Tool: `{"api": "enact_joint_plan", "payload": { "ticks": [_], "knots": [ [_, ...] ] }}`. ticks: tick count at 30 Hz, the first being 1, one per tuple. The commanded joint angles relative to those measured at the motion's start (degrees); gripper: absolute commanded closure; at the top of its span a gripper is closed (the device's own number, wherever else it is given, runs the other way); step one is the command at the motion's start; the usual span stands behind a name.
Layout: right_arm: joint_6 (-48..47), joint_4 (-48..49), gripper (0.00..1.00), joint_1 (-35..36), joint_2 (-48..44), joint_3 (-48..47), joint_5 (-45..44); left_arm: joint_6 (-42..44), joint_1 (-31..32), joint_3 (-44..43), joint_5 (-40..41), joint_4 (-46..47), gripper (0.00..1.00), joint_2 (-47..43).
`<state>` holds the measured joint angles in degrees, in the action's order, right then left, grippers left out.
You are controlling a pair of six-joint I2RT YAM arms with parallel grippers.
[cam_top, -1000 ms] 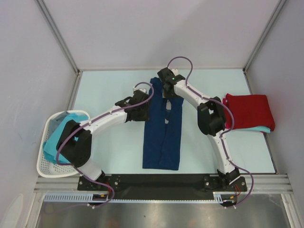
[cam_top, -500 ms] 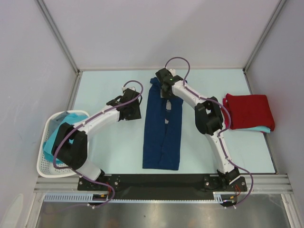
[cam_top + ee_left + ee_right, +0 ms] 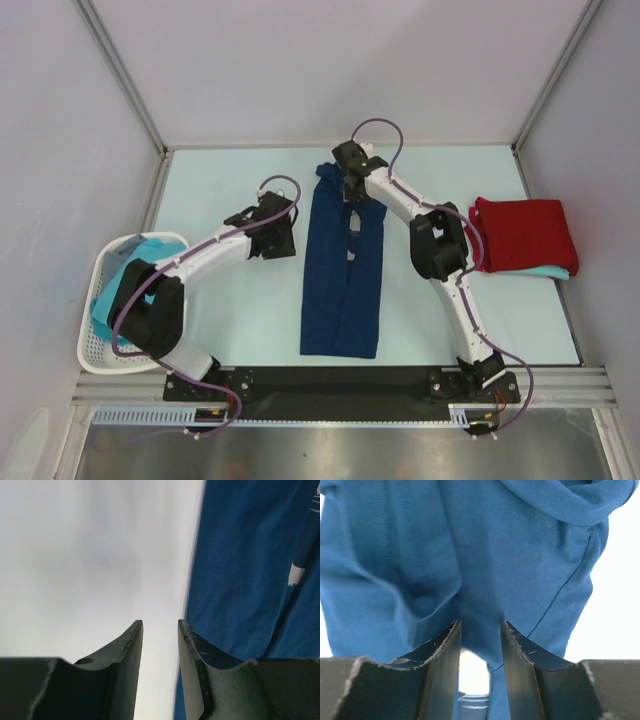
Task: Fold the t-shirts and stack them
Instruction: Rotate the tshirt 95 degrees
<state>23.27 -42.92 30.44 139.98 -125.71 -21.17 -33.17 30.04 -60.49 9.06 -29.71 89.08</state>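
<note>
A navy blue t-shirt (image 3: 342,280) lies folded into a long strip in the middle of the table. My left gripper (image 3: 287,237) is open and empty just left of the strip's upper part. In the left wrist view the gripper (image 3: 160,627) is over bare table, with the shirt's edge (image 3: 240,570) to its right. My right gripper (image 3: 352,192) is over the strip's far end. In the right wrist view it (image 3: 481,625) is partly closed with navy cloth (image 3: 485,555) at and between the fingertips. A folded red t-shirt (image 3: 525,232) lies on a turquoise one (image 3: 556,272) at the right.
A white perforated basket (image 3: 95,345) at the left edge holds a turquoise t-shirt (image 3: 125,285). Grey walls and a metal frame enclose the table. A black rail with the arm bases runs along the near edge.
My left gripper has pulled left off the navy shirt's edge and now sits beside it. My right gripper has shifted slightly over the shirt's far end.
</note>
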Motion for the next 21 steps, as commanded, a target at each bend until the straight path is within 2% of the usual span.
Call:
{"api": "enact_joint_plan", "payload": {
  "ticks": [1, 8, 12, 16, 20, 21],
  "knots": [
    [-0.59, 0.46, 0.58, -0.64, 0.38, -1.03, 0.86, -1.37, 0.02, 0.37, -0.18, 1.15, 0.60, -2.51],
    [-0.33, 0.99, 0.58, -0.55, -0.85, 0.38, 1.22, -1.90, 1.50, 0.46, -5.54, 3.79, 0.64, -0.05],
    [-0.24, 1.17, 0.58, 0.41, -2.60, 0.03, 1.31, -2.77, 4.58, 1.07, -4.58, 3.70, 0.65, 0.40],
    [-0.33, 0.38, 0.58, 1.82, -2.70, -2.95, 1.39, -3.22, 5.11, 2.48, -3.44, 3.79, 0.64, -1.36],
    [-0.41, -0.32, 0.49, 3.83, -2.78, -5.59, 0.08, -2.43, 5.11, 2.83, -1.42, 1.86, 0.63, -4.08],
    [-0.76, -0.33, 0.43, 4.19, -2.87, -5.95, -0.36, -2.51, 5.11, 3.09, -0.98, 1.85, 0.62, -4.70]
  ]
}}
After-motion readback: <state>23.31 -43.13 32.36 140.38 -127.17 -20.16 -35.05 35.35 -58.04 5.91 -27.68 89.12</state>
